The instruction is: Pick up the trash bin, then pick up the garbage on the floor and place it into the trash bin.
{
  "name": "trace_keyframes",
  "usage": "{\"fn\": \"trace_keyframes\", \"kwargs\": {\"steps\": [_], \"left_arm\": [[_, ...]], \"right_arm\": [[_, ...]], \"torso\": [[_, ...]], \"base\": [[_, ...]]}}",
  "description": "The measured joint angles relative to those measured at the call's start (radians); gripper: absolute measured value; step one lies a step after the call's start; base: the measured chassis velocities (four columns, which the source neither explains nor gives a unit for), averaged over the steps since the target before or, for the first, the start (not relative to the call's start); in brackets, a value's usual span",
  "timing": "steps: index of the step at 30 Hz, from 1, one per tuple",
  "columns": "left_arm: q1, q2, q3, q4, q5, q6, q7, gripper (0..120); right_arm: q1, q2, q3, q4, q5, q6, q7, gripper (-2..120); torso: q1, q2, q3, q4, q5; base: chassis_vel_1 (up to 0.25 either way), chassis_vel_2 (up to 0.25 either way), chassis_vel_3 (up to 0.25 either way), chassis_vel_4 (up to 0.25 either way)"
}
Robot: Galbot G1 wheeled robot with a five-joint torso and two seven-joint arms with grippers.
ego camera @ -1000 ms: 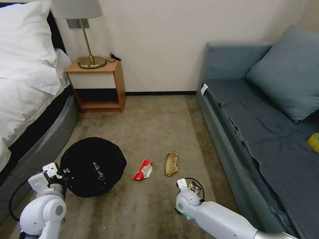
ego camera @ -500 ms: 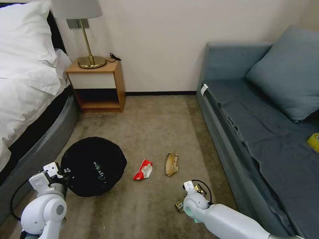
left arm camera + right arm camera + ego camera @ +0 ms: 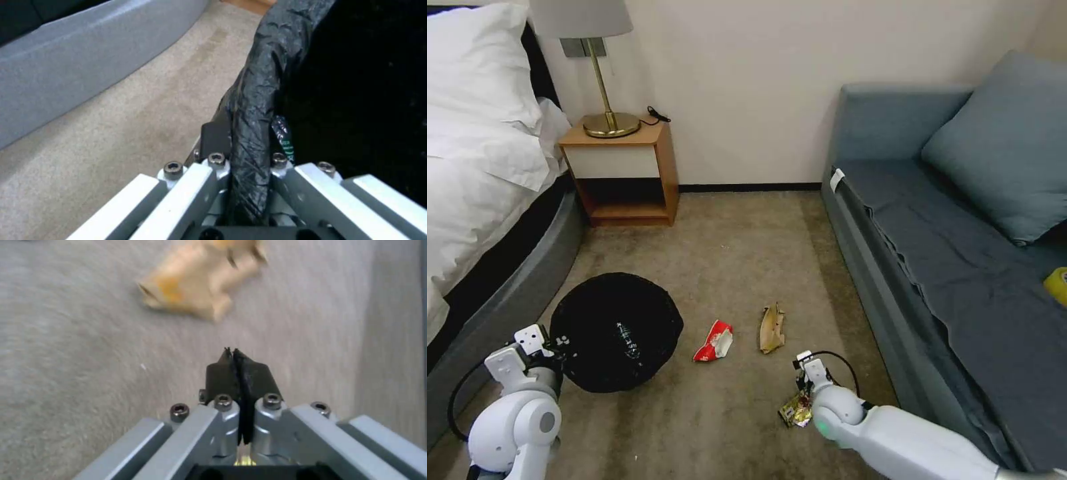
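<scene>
My left end effector (image 3: 247, 151) is clamped on the bag-lined rim of the trash bin (image 3: 617, 330), one finger outside and one inside. The bin hangs at my front left off the carpet, near the bed, with the clear bottle (image 3: 627, 341) already inside. All floor work therefore falls to the right arm, which is also much nearer the litter. The right end effector (image 3: 233, 355) has its fingers pressed together, low over the carpet. The gold-brown wrapper (image 3: 796, 408) sits tight against that wrist; it is not pinched, just lying there. Just ahead of the fingertips lies the tan scrap (image 3: 772, 328), its long axis running away from me toward the wall. The red-and-white wrapper (image 3: 715, 340) is just left of it, between scrap and bin, so I judge any drop-off runs leftward across both.
</scene>
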Motion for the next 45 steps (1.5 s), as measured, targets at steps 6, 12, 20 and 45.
{"fn": "trace_keyframes", "kwargs": {"steps": [6, 12, 20, 45], "left_arm": [[0.005, 0.003, -0.001, -0.003, 0.0, -0.013, 0.009, 2], [0.006, 0.002, 0.0, -0.002, 0.005, -0.021, 0.013, 2], [0.003, -0.009, 0.015, 0.01, 0.027, -0.034, 0.017, 2], [-0.003, -0.014, 0.024, 0.023, 0.039, -0.044, 0.018, 2]], "right_arm": [[0.103, -0.056, -0.16, -0.087, -0.199, 0.193, -0.245, 27], [0.162, -0.065, -0.21, -0.221, -0.384, 0.377, -0.402, 44], [0.253, -0.075, -0.215, -0.387, -0.573, 0.59, -0.673, 76], [0.269, -0.036, -0.187, -0.517, -0.67, 0.739, -0.9, 100]], "torso": [[0.0, 0.0, 0.0, 0.0, 0.0], [0.0, 0.0, 0.0, 0.0001, 0.0001], [0.0, 0.0, 0.0, 0.0001, -0.0003], [0.0, 0.0, 0.0, 0.0003, -0.0002]], "base": [[0.0, 0.0, 0.0, 0.0], [0.0, 0.0, 0.0, 0.0], [0.0, 0.0, 0.0, 0.0], [0.0, 0.0, 0.0, 0.0]]}}
